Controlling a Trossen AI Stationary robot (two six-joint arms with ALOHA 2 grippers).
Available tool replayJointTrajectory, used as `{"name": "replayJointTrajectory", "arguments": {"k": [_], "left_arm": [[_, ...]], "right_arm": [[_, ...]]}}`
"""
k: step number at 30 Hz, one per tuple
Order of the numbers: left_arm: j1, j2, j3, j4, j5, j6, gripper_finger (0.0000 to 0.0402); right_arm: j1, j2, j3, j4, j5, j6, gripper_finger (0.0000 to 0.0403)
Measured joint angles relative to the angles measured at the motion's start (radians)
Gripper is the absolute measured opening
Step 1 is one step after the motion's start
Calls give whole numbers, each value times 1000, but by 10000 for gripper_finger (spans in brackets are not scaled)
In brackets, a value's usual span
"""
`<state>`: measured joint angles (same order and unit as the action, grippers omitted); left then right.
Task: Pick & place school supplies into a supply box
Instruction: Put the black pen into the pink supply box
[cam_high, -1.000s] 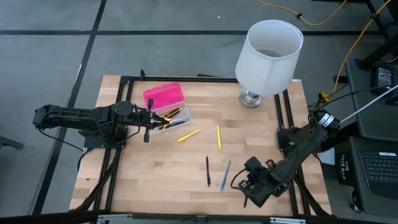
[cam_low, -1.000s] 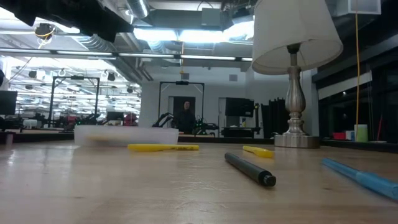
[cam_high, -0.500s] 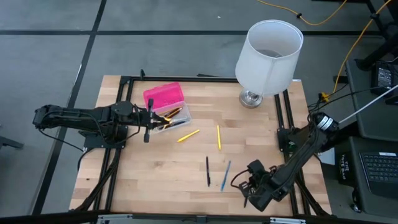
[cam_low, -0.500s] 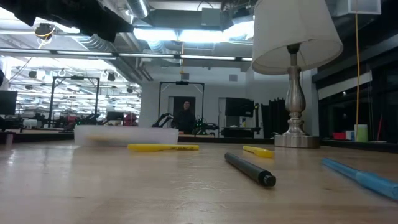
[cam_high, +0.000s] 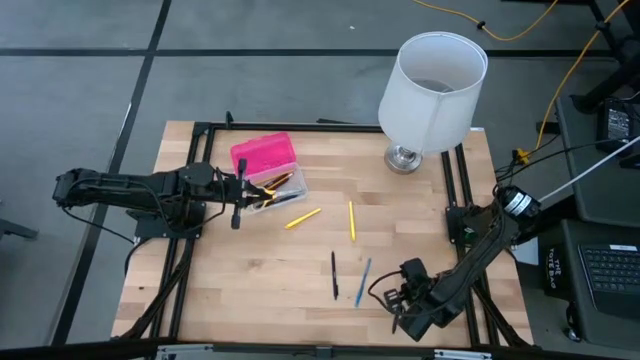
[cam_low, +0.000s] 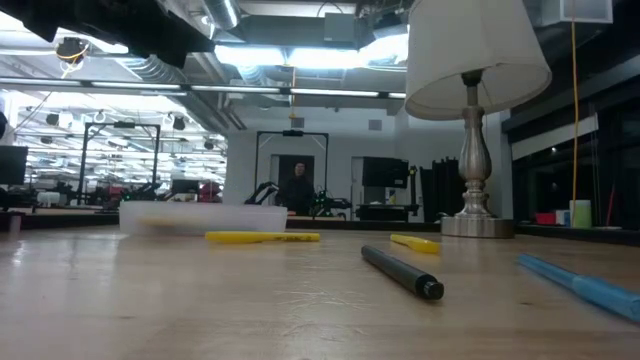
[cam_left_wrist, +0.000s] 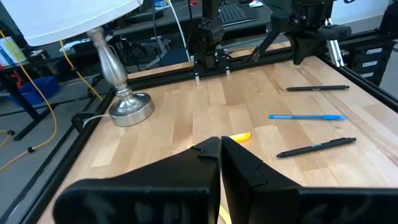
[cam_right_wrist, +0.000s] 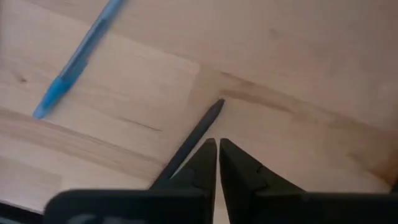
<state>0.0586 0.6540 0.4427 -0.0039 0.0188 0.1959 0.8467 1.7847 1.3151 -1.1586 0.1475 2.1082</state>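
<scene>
Shift since a second ago is small: right arm's forearm has swung slightly and its right claw (cam_high: 402, 316) has eased a touch toward the near bench (cam_high: 230, 290) edge, low over the wood. Nothing else moved: the loose pens lie as before, and the left arm holds the same pose. Meaning for the task, as I judge it: no item went in during this second, so five pens remain out in the open. Right claw fingers are pressed almost together, with only a hairline slit between them. A thin black pen (cam_right_wrist: 198, 130) runs out from under one finger, and I cannot tell if it is pinched or just lying on the wood. Left claw (cam_left_wrist: 219, 146) is pressed together too, holding nothing visible, parked right beside the supply box (cam_high: 266, 166) at far left of the bench. Box has a hot-pink opaque lid lying open and a clear, glossy plastic base with yellow, orange and dark pens inside. Loose on the bench are a matte black pen (cam_high: 334, 275) and a blue pen (cam_high: 362, 282) side by side mid-bench. Two slim yellow pencils (cam_high: 351, 220) lie farther in, between those pens and the box. All are thin, smooth rods and likely to roll. Bench is pale jointed wood planks. Lamp (cam_high: 432, 80) with a white shade and metal base stands at the far right corner.
</scene>
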Motion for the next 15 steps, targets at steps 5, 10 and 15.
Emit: {"name": "replayJointTrajectory", "arguments": {"k": [5, 10, 15], "left_arm": [[0, 0, 0, 0, 0, 0, 8], [0, 0, 0, 0, 0, 0, 4], [0, 0, 0, 0, 0, 0, 4]], "right_arm": [[-24, 0, 0, 2, -154, 5, 51], [-26, 0, 0, 12, -118, 8, 97], [-25, 0, 0, 61, -64, 73, 137]]}}
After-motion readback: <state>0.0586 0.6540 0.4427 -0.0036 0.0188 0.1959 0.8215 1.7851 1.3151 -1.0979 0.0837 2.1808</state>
